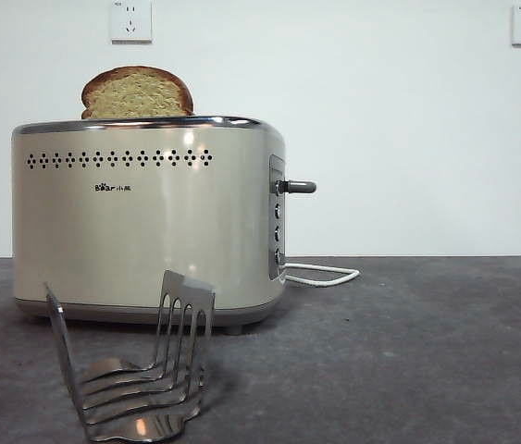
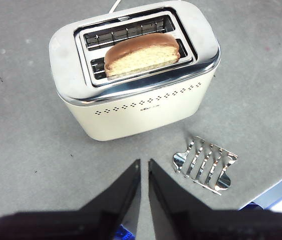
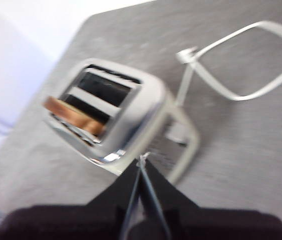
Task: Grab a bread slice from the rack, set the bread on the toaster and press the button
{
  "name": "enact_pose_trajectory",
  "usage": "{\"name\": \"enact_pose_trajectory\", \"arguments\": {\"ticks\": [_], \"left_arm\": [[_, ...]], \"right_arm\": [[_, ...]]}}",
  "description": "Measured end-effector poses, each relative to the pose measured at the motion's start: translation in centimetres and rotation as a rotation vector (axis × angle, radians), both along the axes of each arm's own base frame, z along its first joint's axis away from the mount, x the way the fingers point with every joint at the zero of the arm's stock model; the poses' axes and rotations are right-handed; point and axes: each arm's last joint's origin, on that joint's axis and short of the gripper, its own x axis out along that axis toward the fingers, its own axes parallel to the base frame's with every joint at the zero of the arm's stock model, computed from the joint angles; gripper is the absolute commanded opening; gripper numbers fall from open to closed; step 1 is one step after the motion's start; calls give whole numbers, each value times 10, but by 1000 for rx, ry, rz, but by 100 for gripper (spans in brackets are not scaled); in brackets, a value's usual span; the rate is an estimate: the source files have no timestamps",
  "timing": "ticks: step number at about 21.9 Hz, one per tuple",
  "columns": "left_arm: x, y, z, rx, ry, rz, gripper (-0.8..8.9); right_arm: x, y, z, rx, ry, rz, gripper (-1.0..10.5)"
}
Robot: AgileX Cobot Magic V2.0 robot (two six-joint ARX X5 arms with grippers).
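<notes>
In the toaster's near slot, the thick slice of bread with brown crust and pale speckled crumb (image 1: pixel 137 92) stands on edge, domed top up, only its upper part clear of the chrome rim. Its long axis runs along the slot, parallel to the large cream-beige toaster (image 1: pixel 149 217). The small shiny steel toast rack (image 1: pixel 130 375) sits empty on the grey surface (image 1: pixel 427 361) just in front.

What's left is the short grey cylindrical lever knob (image 1: pixel 298 187) on the grey end panel. It sticks out sideways, away from the toaster body, and looks to be at the top of its travel. It's rigid, smooth and small, so I'd push down from above rather than pinch (slip-off is the likely risk).

The left end effector (image 2: pixel 144 167) hovers above, jaws nearly together, holding nothing. The right end effector (image 3: pixel 142 162) is near the toaster's end, jaws together and empty; that view is blurred.
</notes>
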Motion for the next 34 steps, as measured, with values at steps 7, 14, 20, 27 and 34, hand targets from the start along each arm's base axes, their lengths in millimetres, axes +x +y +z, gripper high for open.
{"name": "enact_pose_trajectory", "arguments": {"ticks": [7,14,20,27,34], "left_arm": [[14,-10,-5,30,43,0,27],[51,-36,-23,115,160,-3,27],[59,-26,-24,143,108,7,27],[61,33,-105,-9,-534,220,27],[20,56,-258,-71,-633,397,27]], "right_arm": [[-81,-49,45,-581,-165,-492,0],[-100,-63,46,-891,-16,-616,0],[-93,-60,44,-906,1,-608,0],[-64,-51,35,-963,75,-568,0],[-33,-41,21,-1025,157,-521,0]]}}
